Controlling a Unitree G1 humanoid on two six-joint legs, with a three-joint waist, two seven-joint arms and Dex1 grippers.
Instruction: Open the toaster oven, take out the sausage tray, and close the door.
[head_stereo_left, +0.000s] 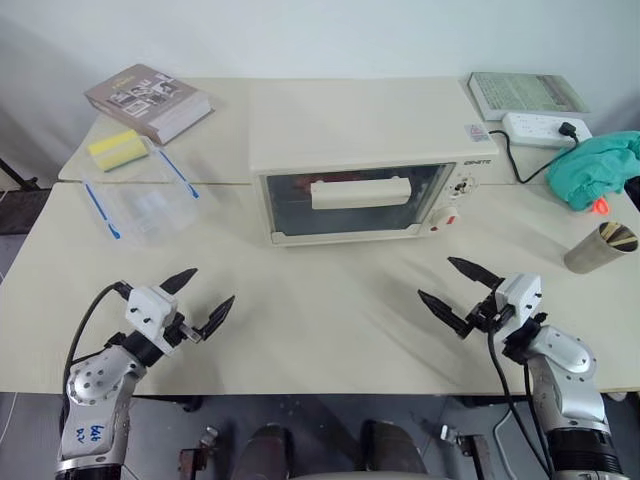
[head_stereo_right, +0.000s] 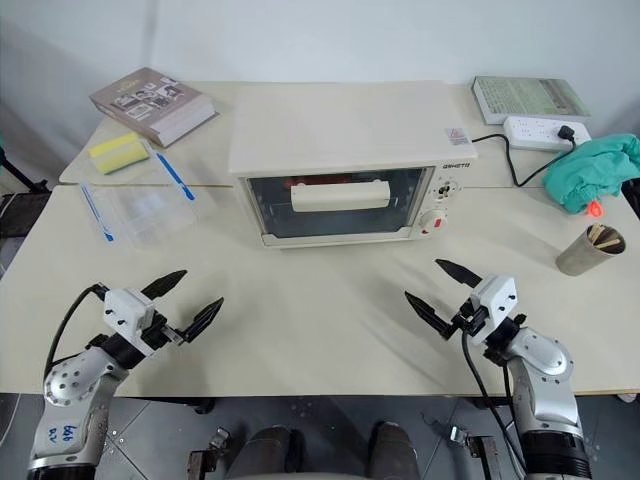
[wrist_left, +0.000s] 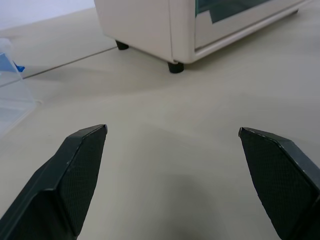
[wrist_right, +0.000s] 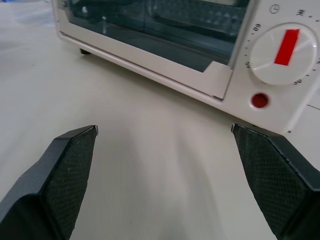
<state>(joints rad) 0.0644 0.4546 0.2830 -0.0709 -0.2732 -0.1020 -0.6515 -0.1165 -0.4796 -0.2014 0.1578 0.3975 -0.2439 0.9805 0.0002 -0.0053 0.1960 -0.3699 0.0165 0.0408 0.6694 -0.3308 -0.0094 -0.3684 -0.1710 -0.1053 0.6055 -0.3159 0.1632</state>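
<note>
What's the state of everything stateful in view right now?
door: shut, handle untouched
toaster oven: upright on the table, cord plugged into the power strip
left gripper: open, empty, above the table
right gripper: open, empty, above the table
plastic bag: crumpled in a heap
cup: upright
book: closed

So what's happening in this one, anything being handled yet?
Nothing is held yet. The toaster oven sits on the table with its door shut; something red shows dimly through the glass. Both arms hover over the table in front of it, the left end effector and right end effector open and empty, short of the door handle.
</note>
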